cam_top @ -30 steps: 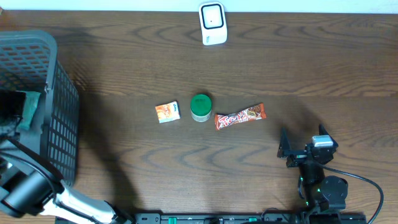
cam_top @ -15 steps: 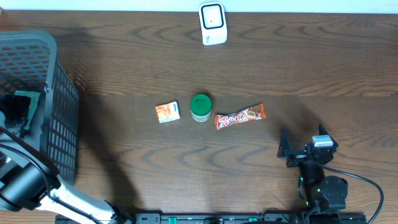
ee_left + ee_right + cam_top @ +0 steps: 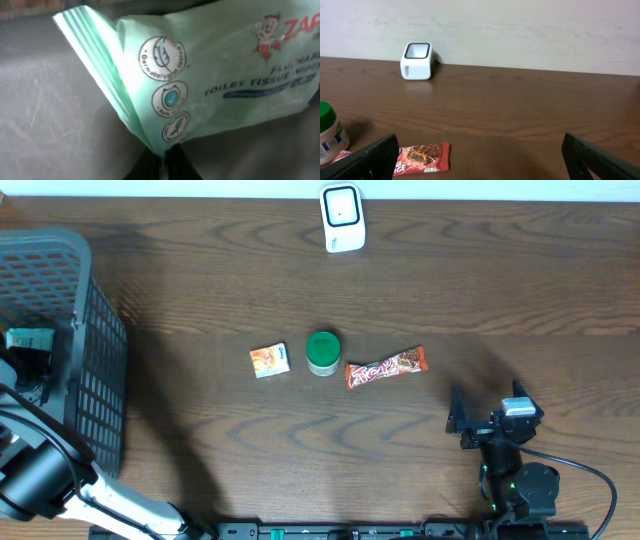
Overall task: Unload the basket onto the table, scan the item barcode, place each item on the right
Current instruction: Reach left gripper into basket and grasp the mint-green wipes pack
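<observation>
1. Pinching the folded edge of a pale green wipes pack (image 3: 210,75), the left gripper (image 3: 164,159) has its fingers pressed together on the wrapper (the print reads "toilet tissue wipes").
2. Seen from overhead, that pack sits inside the dark mesh basket (image 3: 100,390) at the left end of the wooden table (image 3: 200,280).
3. The right gripper (image 3: 487,412) is near the table's front right, fingers spread wide, holding nothing.
4. The white scanner (image 3: 342,218) stands at the far edge, well apart from the basket.
5. Mid-table lie a small orange box (image 3: 269,360), a green-lidded jar (image 3: 322,352) and a red snack bar (image 3: 385,367) in a row, the jar between the other two.
</observation>
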You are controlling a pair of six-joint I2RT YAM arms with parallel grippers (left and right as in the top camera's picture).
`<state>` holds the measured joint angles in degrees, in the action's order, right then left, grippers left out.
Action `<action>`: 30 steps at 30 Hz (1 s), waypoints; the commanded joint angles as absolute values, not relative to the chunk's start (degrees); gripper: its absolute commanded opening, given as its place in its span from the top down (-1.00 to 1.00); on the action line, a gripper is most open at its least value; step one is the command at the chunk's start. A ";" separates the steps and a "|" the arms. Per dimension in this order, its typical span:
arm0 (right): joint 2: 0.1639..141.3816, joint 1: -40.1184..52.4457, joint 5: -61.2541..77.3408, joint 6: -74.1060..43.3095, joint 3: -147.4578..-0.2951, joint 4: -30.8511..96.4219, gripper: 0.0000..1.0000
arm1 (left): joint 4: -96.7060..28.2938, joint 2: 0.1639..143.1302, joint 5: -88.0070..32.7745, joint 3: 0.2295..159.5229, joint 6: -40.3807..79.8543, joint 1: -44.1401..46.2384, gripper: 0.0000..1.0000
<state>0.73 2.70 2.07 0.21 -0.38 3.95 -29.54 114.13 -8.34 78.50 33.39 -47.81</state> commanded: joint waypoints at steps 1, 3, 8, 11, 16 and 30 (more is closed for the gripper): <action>0.49 3.57 1.96 -0.60 -0.32 4.14 -0.99 | -32.21 108.55 -9.45 78.59 31.75 -48.75 0.86; 0.49 3.57 1.96 -0.60 -0.32 4.14 -0.98 | -32.75 103.09 -9.43 78.98 31.75 -48.97 0.85; 0.49 3.57 1.96 -0.62 -0.32 4.14 -0.98 | -33.01 89.06 -8.29 78.98 31.81 -49.06 0.86; 0.49 3.57 1.96 -0.60 -0.32 4.14 -0.99 | -34.06 83.57 -8.25 78.98 31.83 -49.06 0.86; 0.49 3.57 1.96 -0.60 -0.32 4.14 -0.98 | -38.87 79.07 -5.08 78.98 34.59 -49.06 0.86; 0.49 3.57 1.96 -0.62 -0.32 4.14 -0.98 | -38.63 98.94 -4.54 75.22 41.93 -48.97 -0.71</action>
